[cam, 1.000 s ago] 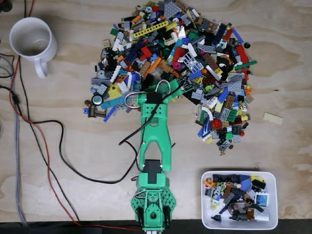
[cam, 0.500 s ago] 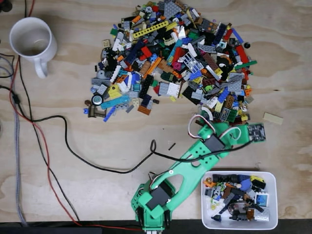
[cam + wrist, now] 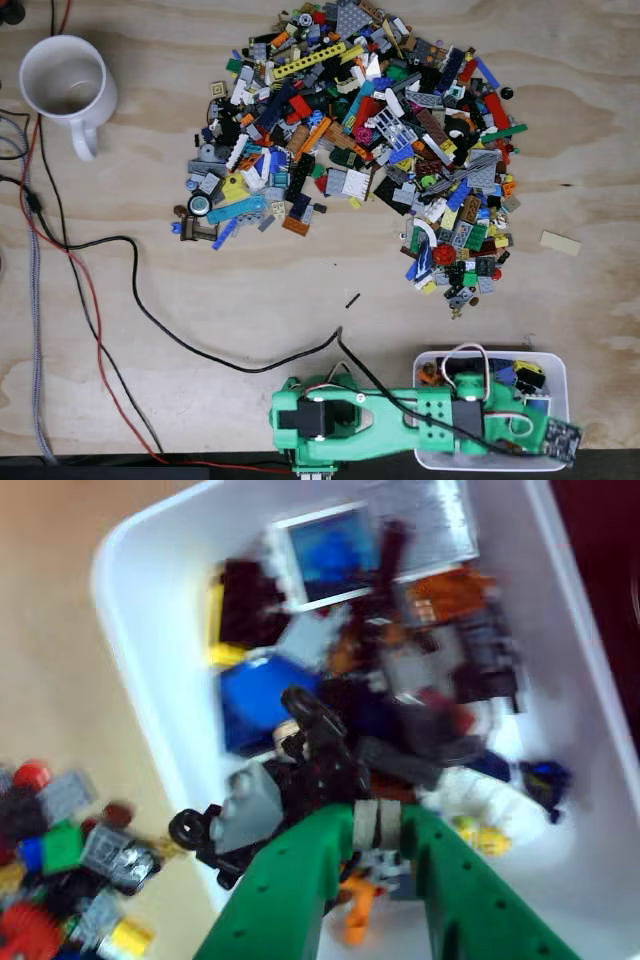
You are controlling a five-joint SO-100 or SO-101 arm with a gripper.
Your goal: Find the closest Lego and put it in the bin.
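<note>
Green gripper (image 3: 378, 825) hangs directly over the bin (image 3: 150, 670), fingers nearly together, nothing between the tips. Bin sits at lower right of the fixed view (image 3: 560, 372): white, shallow, rounded corners, already holding mixed bricks.

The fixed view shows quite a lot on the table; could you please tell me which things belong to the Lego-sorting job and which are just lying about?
Belongs to the job:
- Lego pile
- bin, already holding pieces
- end effector, over the bin, holding nothing

Just lying about:
- white mug
- red wire
- tan piece lying apart from the pile
</note>
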